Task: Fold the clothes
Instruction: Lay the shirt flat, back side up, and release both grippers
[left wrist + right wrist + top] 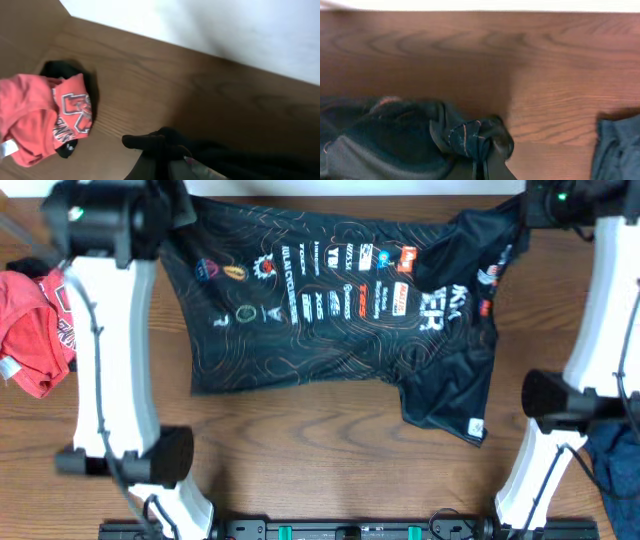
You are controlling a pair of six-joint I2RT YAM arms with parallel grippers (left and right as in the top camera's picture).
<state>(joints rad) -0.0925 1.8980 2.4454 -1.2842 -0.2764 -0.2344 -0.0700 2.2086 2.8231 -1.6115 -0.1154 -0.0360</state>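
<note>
Jersey, black, sponsor logos unreadable, L claw & R claw each pinching its fabric

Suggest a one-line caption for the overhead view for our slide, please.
A black jersey is held up mostly spread over the wooden table, a red garment crumpled at its left edge.

Smooth cloth jersey, table probably matt wood.

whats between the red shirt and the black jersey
Just bare table between the red shirt and the black jersey, clear in the left wrist view. Overhead, the left arm crosses above that gap.
</note>
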